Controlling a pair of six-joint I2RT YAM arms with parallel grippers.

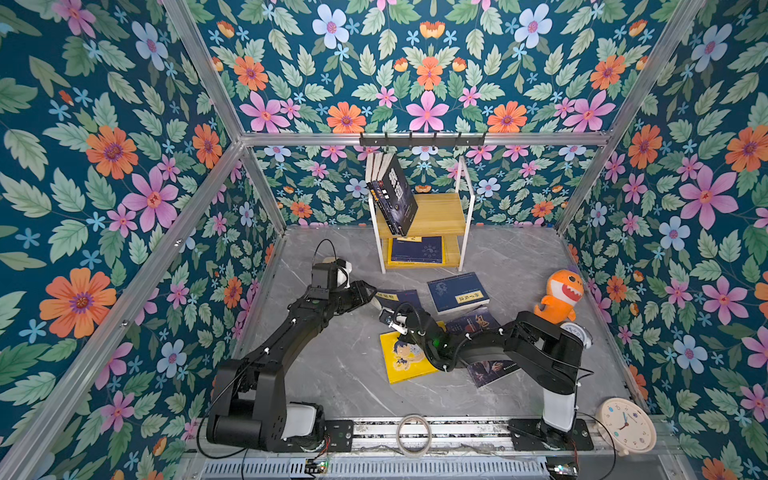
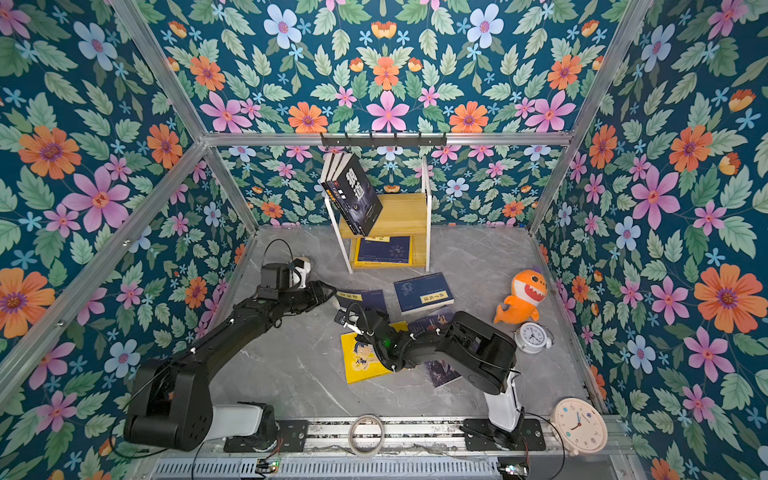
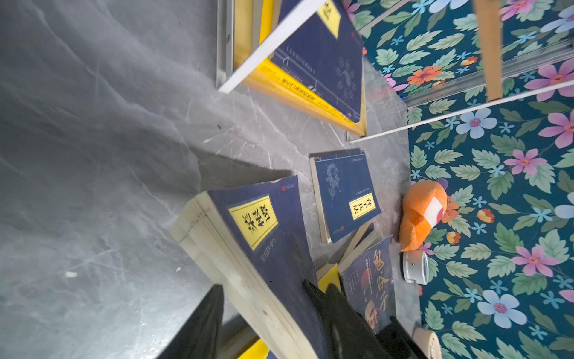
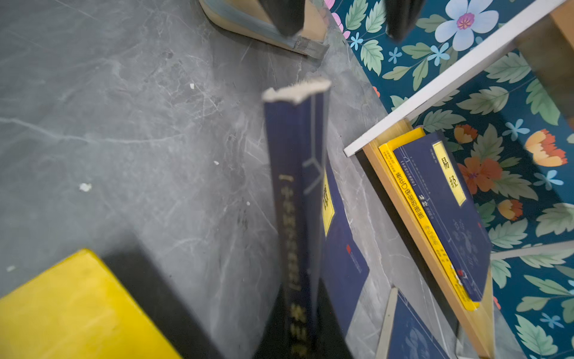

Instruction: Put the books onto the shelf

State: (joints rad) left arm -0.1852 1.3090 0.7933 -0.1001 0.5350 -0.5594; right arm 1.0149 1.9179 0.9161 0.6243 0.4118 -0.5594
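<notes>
A navy book with a yellow label (image 1: 400, 298) hangs tilted over the table between both arms. My right gripper (image 4: 299, 298) is shut on its spine (image 4: 295, 186). My left gripper (image 3: 262, 285) is open, with its jaws on either side of the same book (image 3: 264, 236) and a gap at the page side. The shelf (image 1: 440, 212) stands at the back, with three dark books (image 1: 395, 195) leaning on its top board and a navy one (image 1: 417, 249) lying flat on a yellow one below. On the table lie a navy book (image 1: 457, 293), a yellow book (image 1: 405, 357) and dark ones (image 1: 473, 322).
An orange shark plush (image 1: 561, 297) and a small white alarm clock (image 1: 579, 332) sit to the right of the books. A round cream clock (image 1: 625, 424) and a tape roll (image 1: 413, 434) lie at the front rail. A black hook rail (image 1: 422, 139) hangs above the shelf.
</notes>
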